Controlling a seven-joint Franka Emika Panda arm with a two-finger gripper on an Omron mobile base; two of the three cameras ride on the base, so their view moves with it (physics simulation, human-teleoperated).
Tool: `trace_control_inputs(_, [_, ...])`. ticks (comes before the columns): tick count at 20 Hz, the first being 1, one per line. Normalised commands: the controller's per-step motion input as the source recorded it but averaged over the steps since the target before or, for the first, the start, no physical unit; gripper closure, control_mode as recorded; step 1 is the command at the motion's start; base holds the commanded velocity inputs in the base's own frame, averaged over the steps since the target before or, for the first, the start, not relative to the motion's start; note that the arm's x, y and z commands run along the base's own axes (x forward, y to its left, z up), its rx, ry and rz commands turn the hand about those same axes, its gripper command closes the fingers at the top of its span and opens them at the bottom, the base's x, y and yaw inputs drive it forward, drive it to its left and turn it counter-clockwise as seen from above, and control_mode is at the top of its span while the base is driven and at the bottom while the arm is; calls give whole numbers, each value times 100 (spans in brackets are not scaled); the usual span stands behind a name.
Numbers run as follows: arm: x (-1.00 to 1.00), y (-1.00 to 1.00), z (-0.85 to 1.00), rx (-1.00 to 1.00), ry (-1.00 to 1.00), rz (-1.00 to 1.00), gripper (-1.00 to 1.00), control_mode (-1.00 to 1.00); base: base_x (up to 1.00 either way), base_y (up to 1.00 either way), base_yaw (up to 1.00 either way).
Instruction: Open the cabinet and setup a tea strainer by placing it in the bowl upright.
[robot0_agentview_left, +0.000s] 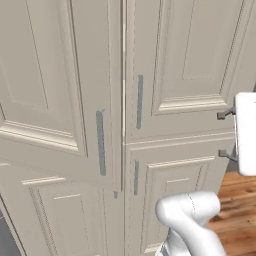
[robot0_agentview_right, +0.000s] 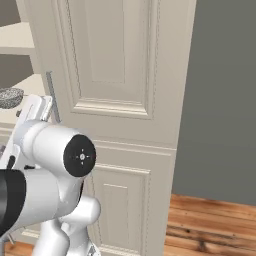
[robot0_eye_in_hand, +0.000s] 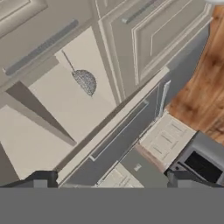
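The tall cream cabinet (robot0_agentview_left: 190, 50) (robot0_agentview_right: 115, 75) has its upper left door (robot0_agentview_left: 45, 75) swung ajar, with a grey bar handle (robot0_agentview_left: 101, 142) on it. Inside, the grey mesh tea strainer (robot0_eye_in_hand: 85, 81) (robot0_agentview_right: 10, 97) lies on a cream shelf (robot0_eye_in_hand: 52, 109), its thin wire handle pointing away from the basket. My gripper (robot0_eye_in_hand: 117, 179) (robot0_agentview_left: 223, 134) is open and holds nothing. It hangs in front of the cabinet, well short of the strainer. The bowl is out of view.
The right-hand doors stay closed, each with a grey handle (robot0_agentview_left: 139, 100). Wooden floor (robot0_agentview_right: 215, 225) (robot0_eye_in_hand: 205, 70) and a grey wall (robot0_agentview_right: 220, 100) lie to the right of the cabinet. My white arm (robot0_agentview_right: 50, 170) rises close to the doors. Low drawer fronts (robot0_eye_in_hand: 166, 140) show in the hand view.
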Motion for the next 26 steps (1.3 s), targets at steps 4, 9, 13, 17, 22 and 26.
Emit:
trace_control_inputs(4, [0,54,-55,13,6,18,-100,-100,0,0,0])
trace_control_inputs(9, [0,61,-33,3,4,22,-100,-100,0,0,0])
trace_control_inputs(13, [4,91,-31,0,1,17,-100,-100,0,0,0])
trace_control_inputs(17, [8,90,-14,0,-3,14,-100,-100,0,0,0])
trace_control_inputs(22, [22,72,-3,-2,-5,4,-100,-100,0,0,0])
trace_control_inputs(26, [37,-4,-1,-1,0,0,-100,-100,0,0,0])
